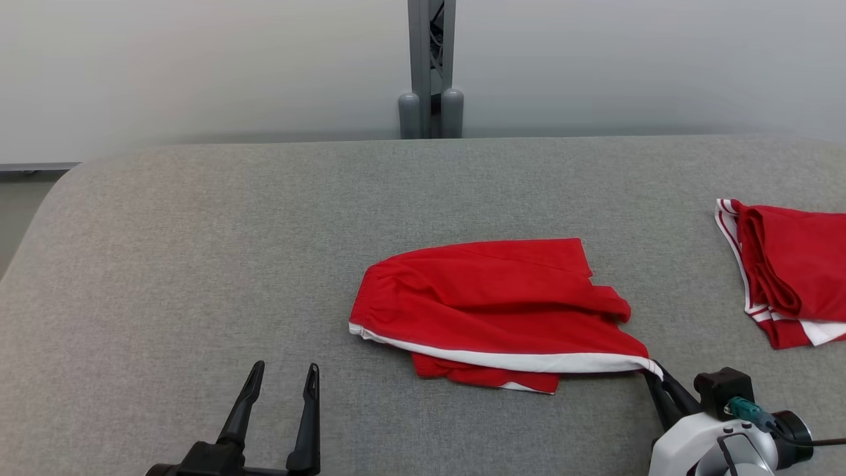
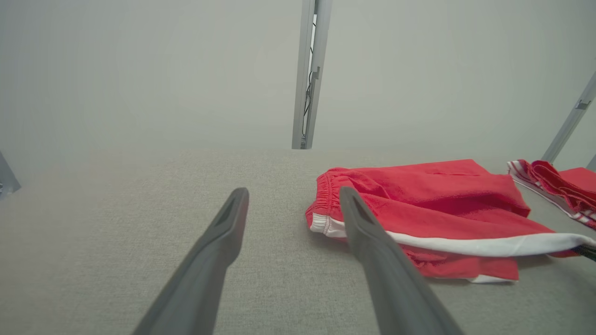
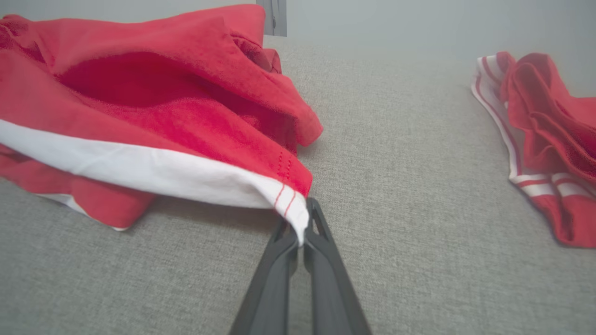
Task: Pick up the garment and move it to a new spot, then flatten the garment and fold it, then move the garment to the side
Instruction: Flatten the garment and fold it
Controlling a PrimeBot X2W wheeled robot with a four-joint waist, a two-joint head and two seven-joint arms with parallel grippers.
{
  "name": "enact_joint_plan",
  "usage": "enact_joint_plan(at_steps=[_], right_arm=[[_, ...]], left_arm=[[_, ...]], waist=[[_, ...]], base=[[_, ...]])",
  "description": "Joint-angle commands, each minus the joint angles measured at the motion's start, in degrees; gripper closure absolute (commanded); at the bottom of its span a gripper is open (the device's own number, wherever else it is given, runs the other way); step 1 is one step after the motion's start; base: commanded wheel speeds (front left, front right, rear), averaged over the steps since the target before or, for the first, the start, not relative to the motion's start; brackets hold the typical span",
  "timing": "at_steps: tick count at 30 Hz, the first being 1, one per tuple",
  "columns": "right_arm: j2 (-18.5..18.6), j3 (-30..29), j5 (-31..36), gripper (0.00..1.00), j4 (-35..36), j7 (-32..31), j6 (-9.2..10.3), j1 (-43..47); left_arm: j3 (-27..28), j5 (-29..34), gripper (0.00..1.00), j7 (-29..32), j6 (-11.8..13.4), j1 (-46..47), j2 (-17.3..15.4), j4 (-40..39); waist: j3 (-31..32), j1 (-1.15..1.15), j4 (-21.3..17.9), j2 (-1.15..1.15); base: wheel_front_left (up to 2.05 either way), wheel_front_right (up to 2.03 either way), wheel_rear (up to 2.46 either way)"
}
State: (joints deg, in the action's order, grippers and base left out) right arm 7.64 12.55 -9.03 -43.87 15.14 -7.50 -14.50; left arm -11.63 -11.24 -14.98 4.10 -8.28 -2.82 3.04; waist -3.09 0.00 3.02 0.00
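Task garment: the red shorts (image 1: 492, 304) lie bunched and partly doubled over in the middle of the grey padded surface (image 1: 198, 264). The waistband is toward the robot's left and the white side band runs along the near edge.
Right gripper: the right gripper (image 3: 302, 230) is pinched closed on the white-banded corner (image 3: 291, 209) at the shorts' near right end. Only the tip of the cloth sits between the fingers.
Left gripper: the left gripper (image 1: 284, 369) has its fingers spread wide and empty, over bare surface to the left of the shorts and apart from them.
Risk, slip: the hold looks shallow, so the weight of the cloth on a lift could pull the corner free.
Risk, layers: I cannot tell how many layers are pinched. If only the top one is, the rest may trail and drag.
Risk, crumpling: carried by one corner, the shorts would likely dangle and land more rumpled, leaving more flattening to do.
Risk, mixing: a second red garment (image 1: 793, 271) with white stripes lies at the right edge, well apart. A carry to the right could drop the shorts onto it.
Count, garments: two, one gripped and one lying aside.
Count, grippers: two, one closed on cloth and one open.
Count, surfaces: one.
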Motion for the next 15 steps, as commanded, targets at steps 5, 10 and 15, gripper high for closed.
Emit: enact_joint_plan(at_steps=[5, 10, 15], right_arm=[[0.57, -0.06, -0.24, 0.53, -0.90, 0.06, 0.02, -0.71], [0.79, -3.27, -0.73, 0.00, -0.21, 0.07, 0.02, 0.32], [-0.64, -7.80, 0.34, 0.00, 6.92, 0.06, 0.02, 2.83]], left_arm=[[-0.09, -0.10, 0.00, -0.18, -0.34, 1.65, -0.18, 0.71], [0.35, 0.30, 0.00, -0.18, -0.41, 1.92, -0.19, 1.48], [1.09, 0.23, 0.00, -0.18, -0.56, 1.76, -0.19, 0.78]], waist=[[-0.64, 0.00, -1.23, 0.00], [-0.83, 0.00, -2.35, 0.00], [-0.38, 0.00, -3.61, 0.00]], base=[[0.00, 0.00, 0.00], [0.00, 0.00, 0.00], [0.00, 0.00, 0.00]])
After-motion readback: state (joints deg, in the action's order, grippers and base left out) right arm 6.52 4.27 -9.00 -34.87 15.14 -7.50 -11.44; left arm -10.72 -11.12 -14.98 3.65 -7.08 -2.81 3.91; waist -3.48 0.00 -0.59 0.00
